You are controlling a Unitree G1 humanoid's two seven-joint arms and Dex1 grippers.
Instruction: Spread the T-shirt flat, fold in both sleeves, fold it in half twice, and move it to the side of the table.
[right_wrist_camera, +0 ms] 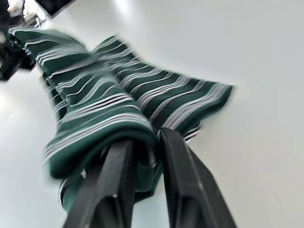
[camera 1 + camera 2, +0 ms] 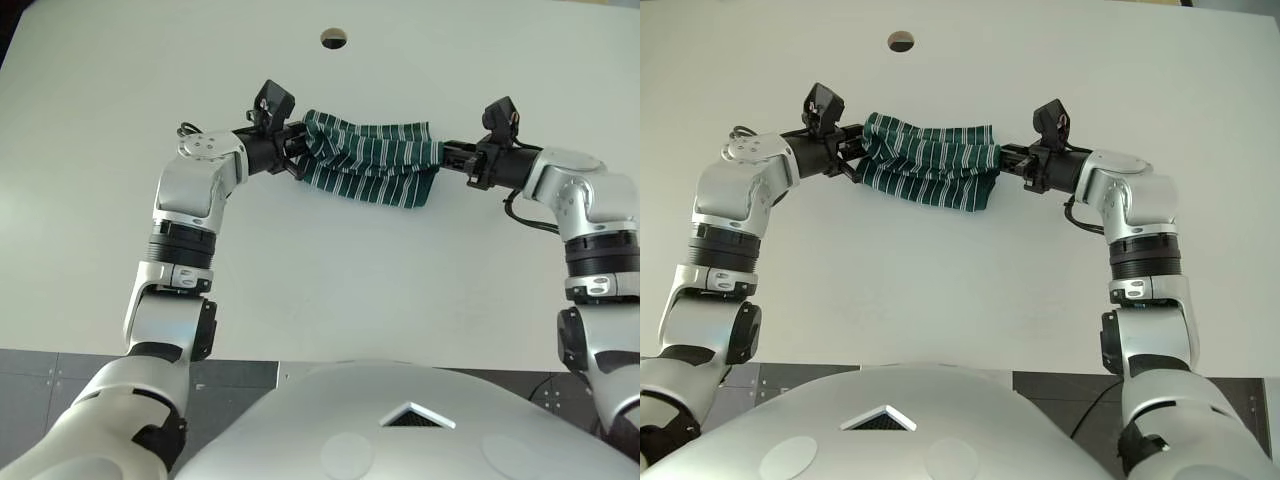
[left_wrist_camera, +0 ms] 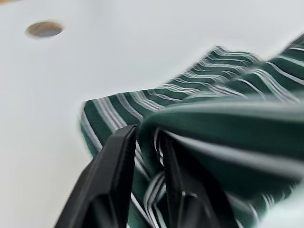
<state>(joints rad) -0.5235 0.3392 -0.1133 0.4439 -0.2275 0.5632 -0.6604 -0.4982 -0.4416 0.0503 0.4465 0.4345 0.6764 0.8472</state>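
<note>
Both of my grippers are pinched onto cloth: the left gripper (image 2: 297, 155) nips one end of the bunched green striped T-shirt (image 2: 375, 160), the right gripper (image 2: 447, 157) the other. It stretches between them over the white table (image 2: 320, 290), with a round hole (image 2: 334, 38) farther back.

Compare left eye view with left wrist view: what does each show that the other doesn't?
Left eye view: the right hand shut on one end of the folded T-shirt, with the whole bundle spanning to the left hand at the other end.
Left wrist view: close up, two black fingers pinching a fold of cloth between them.
Both: the green striped shirt, the white table and its round hole.
</note>
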